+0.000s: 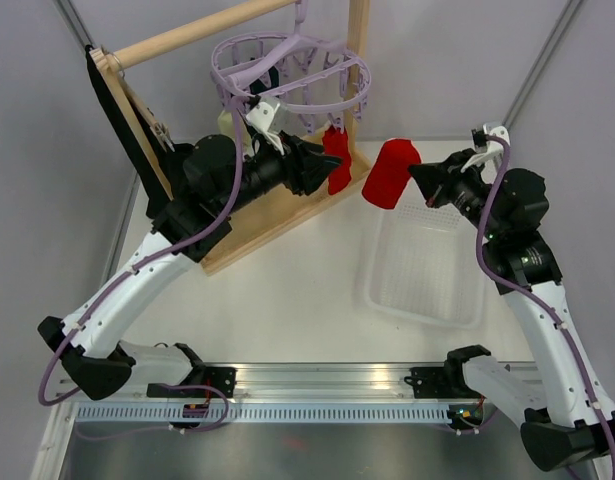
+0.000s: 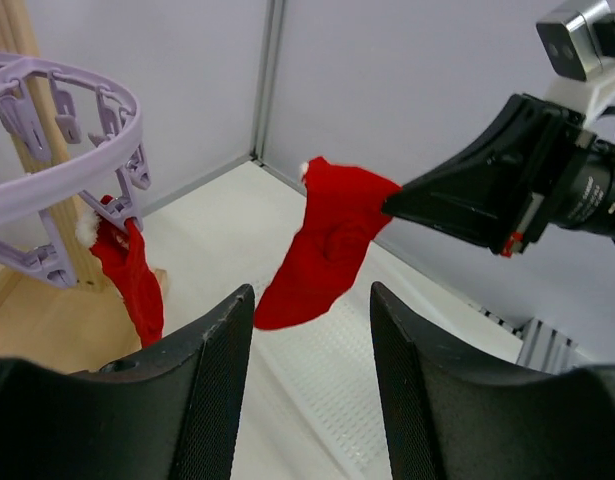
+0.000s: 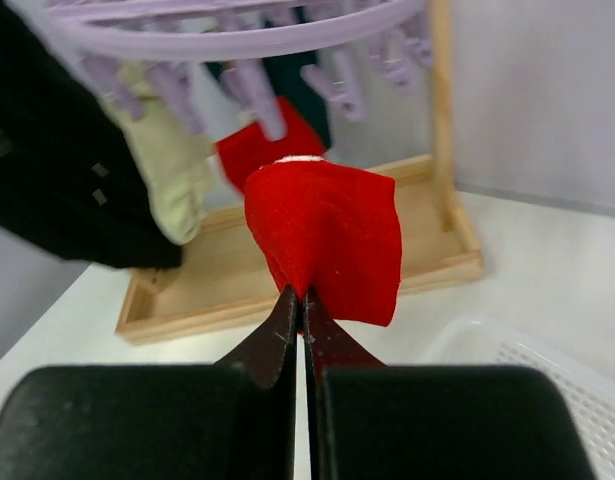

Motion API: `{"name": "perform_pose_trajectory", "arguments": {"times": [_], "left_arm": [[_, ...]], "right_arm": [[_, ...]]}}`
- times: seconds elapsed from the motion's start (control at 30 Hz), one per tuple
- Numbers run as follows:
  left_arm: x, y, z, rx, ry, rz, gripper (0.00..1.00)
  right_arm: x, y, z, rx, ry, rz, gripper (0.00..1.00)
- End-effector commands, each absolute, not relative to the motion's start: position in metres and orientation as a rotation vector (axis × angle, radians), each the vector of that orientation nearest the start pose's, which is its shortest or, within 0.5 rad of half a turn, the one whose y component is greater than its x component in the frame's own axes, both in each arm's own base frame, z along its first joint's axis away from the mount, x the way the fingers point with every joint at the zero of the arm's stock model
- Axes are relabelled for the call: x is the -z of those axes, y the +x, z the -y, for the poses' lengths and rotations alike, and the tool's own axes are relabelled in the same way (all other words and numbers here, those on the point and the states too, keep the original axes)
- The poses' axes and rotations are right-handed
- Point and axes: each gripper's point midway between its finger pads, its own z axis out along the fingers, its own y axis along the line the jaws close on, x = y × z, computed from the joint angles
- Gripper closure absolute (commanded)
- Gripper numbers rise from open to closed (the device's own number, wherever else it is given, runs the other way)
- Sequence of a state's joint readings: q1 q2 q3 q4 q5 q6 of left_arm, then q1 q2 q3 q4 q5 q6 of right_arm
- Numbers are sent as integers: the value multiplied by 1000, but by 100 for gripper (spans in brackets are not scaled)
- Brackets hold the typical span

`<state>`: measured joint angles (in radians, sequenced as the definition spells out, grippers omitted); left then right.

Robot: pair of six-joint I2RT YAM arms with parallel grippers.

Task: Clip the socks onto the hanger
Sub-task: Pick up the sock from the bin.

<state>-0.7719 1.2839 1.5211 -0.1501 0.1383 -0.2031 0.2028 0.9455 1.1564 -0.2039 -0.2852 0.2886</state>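
Judging by the lavender hanger (image 2: 77, 170) above the far edge of the tabletop (image 1: 287, 300), left of its middle, seems roughly midway: carries already a clipped red sock (image 1: 337, 165), a cream sock (image 3: 172, 180) and a dark teal sock (image 3: 292, 85). Remains to clip the second red sock (image 1: 390, 172), clenched in the right gripper (image 3: 299, 305), lifted near the far edge just right of the hanger. Points the left gripper (image 2: 312, 295), jaws spread and grasping nothing, toward that sock.

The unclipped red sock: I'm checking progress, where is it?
Top view, right side: the red sock hangs from the right gripper, right of the hanger, beside the tray.
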Motion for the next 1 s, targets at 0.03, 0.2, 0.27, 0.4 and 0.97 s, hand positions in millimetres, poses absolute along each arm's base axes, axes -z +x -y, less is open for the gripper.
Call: {"name": "perform_pose_trajectory", "arguments": {"times": [0.03,0.2,0.27,0.4,0.97], "left_arm": [[-464,267,319,1130,544,-1546,44],[-452,270,315,1270,532,-1603,44],[-444,268,316,1323,533,-1633,45],[-437,264,315,1381,518,-1645,45],[-414,243,307,1536,392,-1665,44]], "right_arm": [[-412,273,-168,-751,-456,-1519,100],[-418,244,-193,-829,-593,-1468,100],[-420,238,-197,-839,-618,-1455,100],[-418,230,-209,-856,-657,-1453,100],[-401,236,-222,-806,-689,-1496,100]]}}
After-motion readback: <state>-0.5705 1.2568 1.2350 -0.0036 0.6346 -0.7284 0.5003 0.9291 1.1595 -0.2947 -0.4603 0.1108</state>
